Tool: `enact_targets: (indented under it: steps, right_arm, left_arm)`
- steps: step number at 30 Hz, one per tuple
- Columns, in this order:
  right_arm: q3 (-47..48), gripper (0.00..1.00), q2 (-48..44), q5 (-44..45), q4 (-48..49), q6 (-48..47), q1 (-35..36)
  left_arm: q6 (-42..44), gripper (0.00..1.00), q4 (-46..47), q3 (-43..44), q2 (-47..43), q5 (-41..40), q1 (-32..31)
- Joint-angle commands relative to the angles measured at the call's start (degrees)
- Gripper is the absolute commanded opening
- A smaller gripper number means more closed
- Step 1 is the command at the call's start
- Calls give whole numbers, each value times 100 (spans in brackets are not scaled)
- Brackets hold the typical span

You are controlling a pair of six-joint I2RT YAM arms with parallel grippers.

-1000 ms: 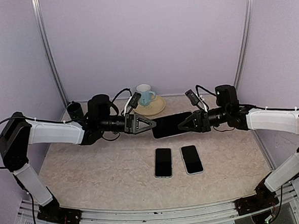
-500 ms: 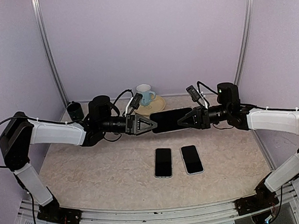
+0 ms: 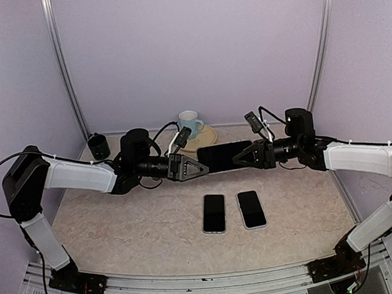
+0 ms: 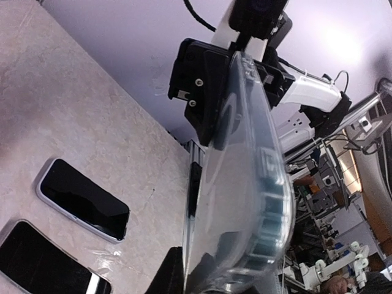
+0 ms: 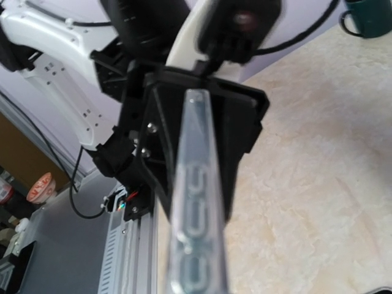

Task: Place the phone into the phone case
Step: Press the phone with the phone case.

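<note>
A phone case (image 3: 224,156), dark from above and clear along its rim, hangs level in the air between both arms. My left gripper (image 3: 198,167) is shut on its left end and my right gripper (image 3: 240,159) is shut on its right end. Edge-on, the clear phone case (image 4: 239,184) fills the left wrist view and runs down into my left gripper (image 4: 202,269). In the right wrist view the phone case (image 5: 196,184) is a thin clear strip. Two dark phones (image 3: 214,213) (image 3: 251,209) lie side by side on the table below. Whether a phone sits inside the held case I cannot tell.
A pale blue mug (image 3: 190,124) stands on a yellow plate (image 3: 205,140) at the back, just behind the grippers. A dark green cup (image 3: 99,146) stands at the back left. Purple walls close in the beige table (image 3: 120,218) on three sides.
The right gripper lifted and levelled the case. My left gripper slid right onto the case's left end and its jaws closed on it.
</note>
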Motion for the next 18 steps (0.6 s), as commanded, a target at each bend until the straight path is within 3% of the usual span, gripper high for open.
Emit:
enact_targets:
  steps: [1,4,11,18]
  right_arm:
    - [114,2,-122,124,101,-184,-48]
    - [121,2,-155,209,-9,-293,-43]
    - [122,2,-212,288,-106,-425,-44]
    - [106,2,-291,154,11,-313,-46]
  left_arm:
    - [8,11,184,149,88,95,-76]
    - [-23,0,196,179,115,88,-83]
    - [18,0,201,141,74,32,-81]
    - [478,49,-270,67,-182,-279,-14]
